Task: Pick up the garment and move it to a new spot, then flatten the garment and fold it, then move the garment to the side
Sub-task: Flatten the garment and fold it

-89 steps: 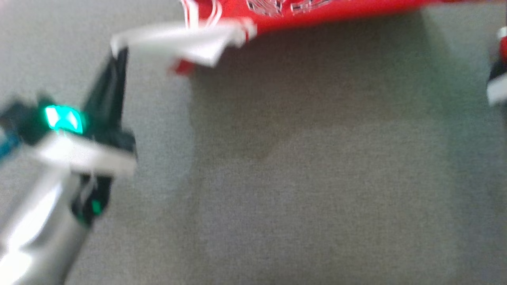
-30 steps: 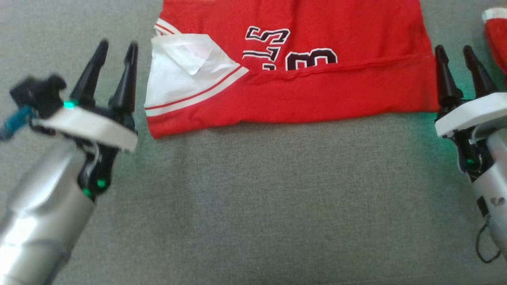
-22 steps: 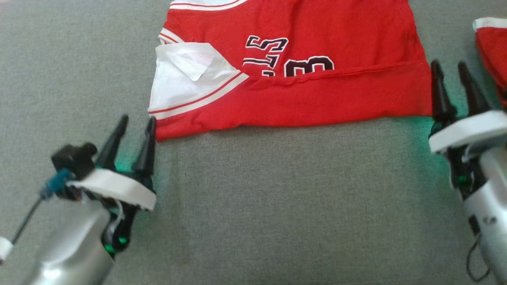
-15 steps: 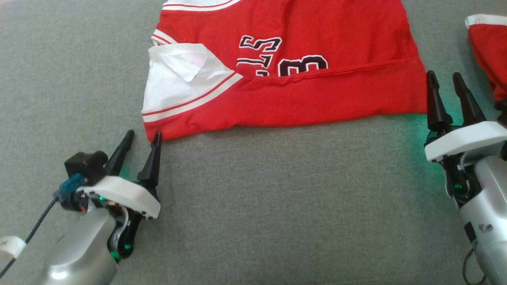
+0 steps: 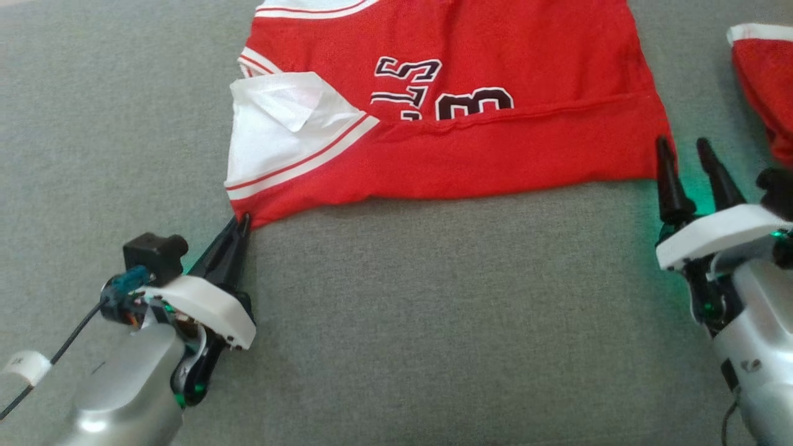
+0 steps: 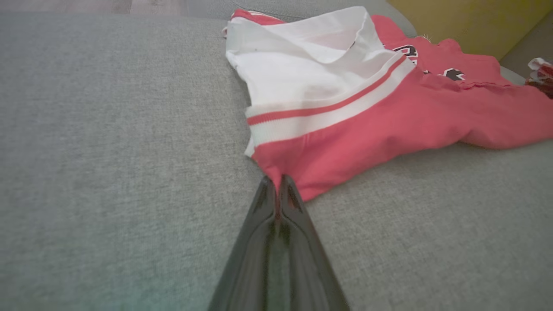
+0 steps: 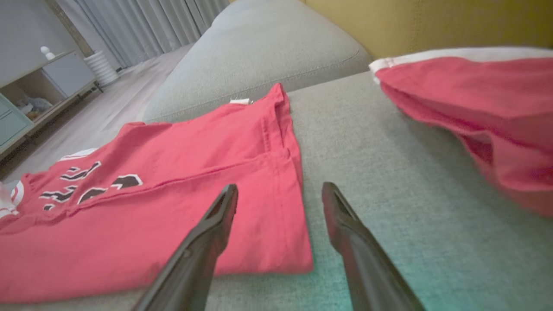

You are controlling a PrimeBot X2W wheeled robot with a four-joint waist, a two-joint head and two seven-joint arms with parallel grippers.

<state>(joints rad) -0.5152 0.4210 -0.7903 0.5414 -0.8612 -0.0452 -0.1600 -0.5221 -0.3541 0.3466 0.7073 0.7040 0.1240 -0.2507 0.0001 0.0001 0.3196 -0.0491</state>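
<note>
A red basketball jersey (image 5: 471, 148) with black, white-edged numerals lies folded on a grey fabric sofa seat (image 5: 433, 322), set back from the seat's near edge. Its long axis runs left to right across the seat. The straight folded edge faces the robot. The end with a white panel and red-striped trim points to the robot's left, and the stitched hem end points to its right. The numerals sit above the fold line and are partly tucked under it.

The left tool (image 5: 243, 219) rests low on the seat at the jersey's near left corner. Its two dark fingers are clenched together, and the left wrist view shows the tip of the red corner pinched between their ends (image 6: 276, 181). The rest of the jersey spreads away from that tool, ahead and to its right.

The right tool (image 5: 682, 144) stands at the near right corner with its fingers spread apart and nothing between them. In the right wrist view one finger is over the hem edge and the other is over bare seat fabric. Whether they touch down cannot be told.

A second red garment with white trim (image 5: 765, 80) lies further right on the seat, apart from the jersey.
</note>
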